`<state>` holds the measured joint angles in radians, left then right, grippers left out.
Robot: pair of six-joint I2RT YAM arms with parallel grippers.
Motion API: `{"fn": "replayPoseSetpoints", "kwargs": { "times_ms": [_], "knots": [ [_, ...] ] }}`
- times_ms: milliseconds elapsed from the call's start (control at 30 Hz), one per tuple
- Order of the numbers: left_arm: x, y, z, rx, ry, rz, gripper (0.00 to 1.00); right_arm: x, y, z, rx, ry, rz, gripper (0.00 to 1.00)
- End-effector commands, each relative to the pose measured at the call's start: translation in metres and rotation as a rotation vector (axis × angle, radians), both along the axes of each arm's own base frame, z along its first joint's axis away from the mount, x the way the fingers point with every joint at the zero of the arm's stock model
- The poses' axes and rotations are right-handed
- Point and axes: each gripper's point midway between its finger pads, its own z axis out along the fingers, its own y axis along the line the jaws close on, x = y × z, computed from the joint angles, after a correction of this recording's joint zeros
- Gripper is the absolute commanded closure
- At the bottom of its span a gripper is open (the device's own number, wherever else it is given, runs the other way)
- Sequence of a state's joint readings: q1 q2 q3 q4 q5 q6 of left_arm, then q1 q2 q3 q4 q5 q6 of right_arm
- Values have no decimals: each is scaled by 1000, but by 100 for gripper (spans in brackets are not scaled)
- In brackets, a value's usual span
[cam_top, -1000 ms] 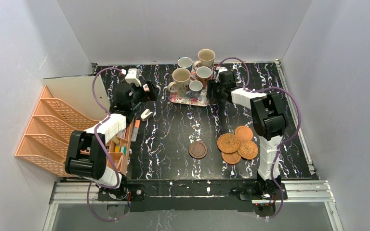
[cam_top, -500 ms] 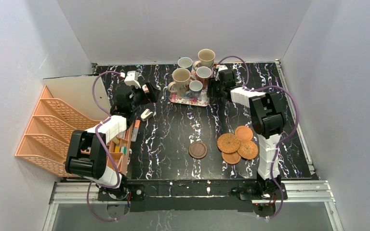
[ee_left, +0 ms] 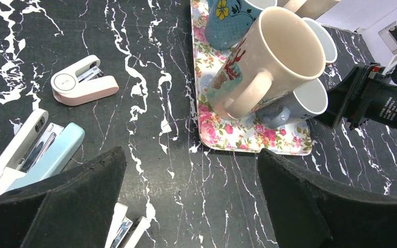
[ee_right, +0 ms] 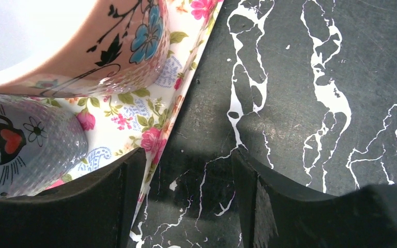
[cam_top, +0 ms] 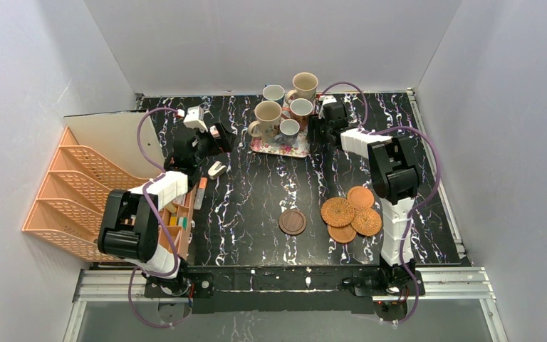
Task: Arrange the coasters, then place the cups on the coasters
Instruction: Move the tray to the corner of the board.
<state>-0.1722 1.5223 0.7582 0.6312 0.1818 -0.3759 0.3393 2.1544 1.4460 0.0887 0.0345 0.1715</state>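
Several cups stand together on the pink floral tray (cam_top: 279,147) at the back: a large beige cup (cam_top: 268,114), a second beige cup (cam_top: 304,84) and smaller ones such as the blue cup (cam_top: 289,129). The coasters lie near the front right: a dark brown coaster (cam_top: 292,221), two woven coasters (cam_top: 338,211) (cam_top: 366,221) and two smooth ones (cam_top: 360,196) (cam_top: 342,233). My left gripper (ee_left: 191,157) is open over bare table, just short of the tray (ee_left: 248,137) and the beige cup (ee_left: 274,57). My right gripper (ee_right: 188,155) is open at the tray's right edge (ee_right: 134,111), beside a reddish cup (ee_right: 82,46).
A pink-and-white stapler (ee_left: 85,81) and other staplers (ee_left: 31,150) lie left of the tray. An orange file rack (cam_top: 71,192) and an organizer box (cam_top: 178,221) line the left side. The right arm's wrist camera (ee_left: 382,101) sits just right of the tray.
The left gripper has barely moved. The right gripper has stayed at the tray's edge, its jaws a little narrower.
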Motion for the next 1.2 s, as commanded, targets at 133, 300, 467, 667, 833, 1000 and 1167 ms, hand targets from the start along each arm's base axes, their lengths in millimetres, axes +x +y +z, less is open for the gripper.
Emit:
{"fn": "replayPoseSetpoints", "kwargs": {
  "times_ms": [133, 300, 467, 667, 833, 1000, 1167],
  "knots": [
    [2, 5, -4, -4, 1, 25, 4, -13, -15, -48, -50, 119, -18, 36],
    [2, 5, -3, -8, -1, 28, 5, -8, -23, -41, -34, 112, -33, 43],
    [3, 8, -4, 4, -2, 44, 4, -9, -37, -51, -22, 148, -54, 54],
    [1, 6, 1, -9, -8, 36, 5, -1, -48, -42, 51, 157, -72, 58],
    [3, 9, -4, -2, 3, 51, 5, -8, -51, -48, 63, 202, -77, 58],
    [2, 8, 1, -5, -7, 42, 5, -3, -53, -50, 55, 208, -88, 59],
    [3, 10, 0, 3, -9, 52, 5, -6, -50, -51, 68, 222, -80, 60]
  ]
}}
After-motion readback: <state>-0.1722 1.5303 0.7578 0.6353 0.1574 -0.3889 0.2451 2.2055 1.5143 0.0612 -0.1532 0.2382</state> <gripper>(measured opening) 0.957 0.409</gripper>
